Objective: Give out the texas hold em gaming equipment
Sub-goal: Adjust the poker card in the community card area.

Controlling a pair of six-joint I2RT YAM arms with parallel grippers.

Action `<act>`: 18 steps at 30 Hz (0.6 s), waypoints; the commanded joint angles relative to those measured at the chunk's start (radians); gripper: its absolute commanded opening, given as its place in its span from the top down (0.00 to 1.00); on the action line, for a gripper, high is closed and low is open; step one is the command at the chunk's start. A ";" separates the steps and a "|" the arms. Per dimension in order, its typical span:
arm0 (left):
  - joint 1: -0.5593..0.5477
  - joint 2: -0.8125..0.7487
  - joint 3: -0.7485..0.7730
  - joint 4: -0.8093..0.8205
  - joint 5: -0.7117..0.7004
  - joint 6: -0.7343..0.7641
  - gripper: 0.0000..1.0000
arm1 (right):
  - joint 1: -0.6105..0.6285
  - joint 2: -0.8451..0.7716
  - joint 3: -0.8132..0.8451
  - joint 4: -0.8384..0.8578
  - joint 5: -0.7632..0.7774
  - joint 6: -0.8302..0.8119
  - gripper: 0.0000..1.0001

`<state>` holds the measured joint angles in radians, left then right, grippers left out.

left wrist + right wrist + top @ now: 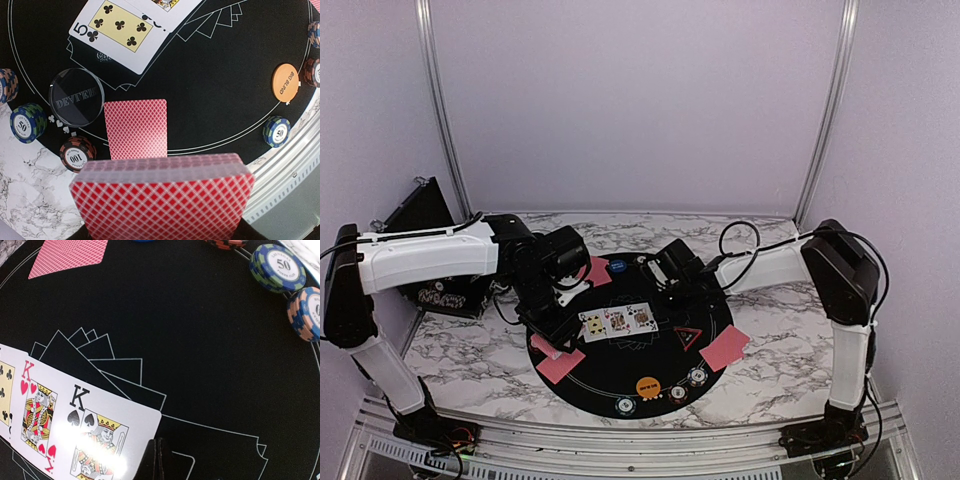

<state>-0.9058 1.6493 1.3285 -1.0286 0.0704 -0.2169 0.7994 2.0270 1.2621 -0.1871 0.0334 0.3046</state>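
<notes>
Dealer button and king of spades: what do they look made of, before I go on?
Dealer button: clear hard plastic, likely acrylic; the black mat shows through it. King of spades: glossy coated card or plastic; bright glare washes its face, so which one stays open.

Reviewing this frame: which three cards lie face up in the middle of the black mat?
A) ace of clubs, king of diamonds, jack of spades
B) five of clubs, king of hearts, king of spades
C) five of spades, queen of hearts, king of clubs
B: the left wrist view shows the five of clubs, and the right wrist view shows the king of hearts beside the king of spades.
</notes>
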 commanded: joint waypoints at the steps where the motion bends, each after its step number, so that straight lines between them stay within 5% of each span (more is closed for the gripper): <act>1: 0.005 -0.025 0.005 0.002 0.002 0.007 0.41 | 0.023 0.048 0.018 -0.033 -0.023 0.016 1.00; 18: 0.004 -0.031 0.002 0.004 0.001 0.009 0.41 | 0.020 0.033 0.016 -0.038 -0.047 0.047 1.00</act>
<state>-0.9058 1.6493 1.3285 -1.0286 0.0704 -0.2169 0.8093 2.0384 1.2789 -0.1844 0.0231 0.3241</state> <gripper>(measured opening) 0.662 0.005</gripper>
